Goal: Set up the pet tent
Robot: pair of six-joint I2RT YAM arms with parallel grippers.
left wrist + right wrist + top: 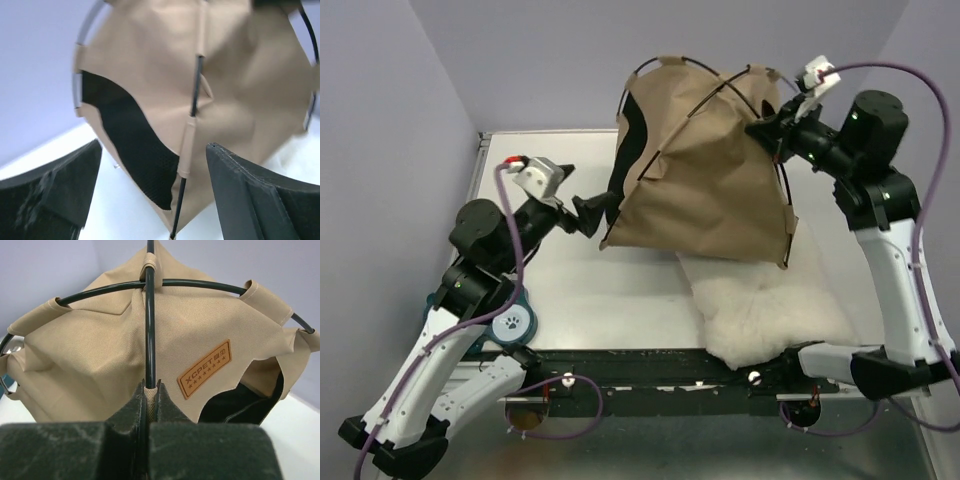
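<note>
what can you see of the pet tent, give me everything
The pet tent is tan woven-looking fabric strung on thin black poles that cross, threaded through fabric sleeves, with a black lining showing at its left opening and an orange-brown label. It hangs puffed up and tilted over the table, its near right corner over the white cushion. The right hand is shut on a pole sleeve; the left hand is open beside it.

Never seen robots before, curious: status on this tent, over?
Right gripper shut on pet tent near its top. Left gripper open by its lower edge. Tent up, poles bowed. White cushion beside it.
</note>
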